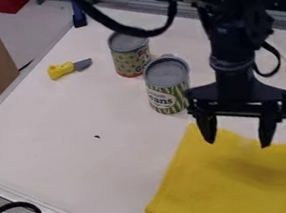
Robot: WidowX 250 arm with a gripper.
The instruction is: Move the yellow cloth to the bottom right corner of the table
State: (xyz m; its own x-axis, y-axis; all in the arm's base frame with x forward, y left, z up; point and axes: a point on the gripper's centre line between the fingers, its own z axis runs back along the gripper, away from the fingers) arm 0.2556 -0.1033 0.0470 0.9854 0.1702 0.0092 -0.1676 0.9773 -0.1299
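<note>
Parted fingers (268, 127) over yellow cloth (231, 183), labelled cans (165, 97) nearby

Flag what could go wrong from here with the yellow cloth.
The open pincer hangs over the far part of the yellow cloth, which lies mostly flat, so closing may catch little fabric or slide off.

The striped can stands close beside the pincer in this view; a sideways swing could knock it, perhaps into the dotted can behind.
</note>
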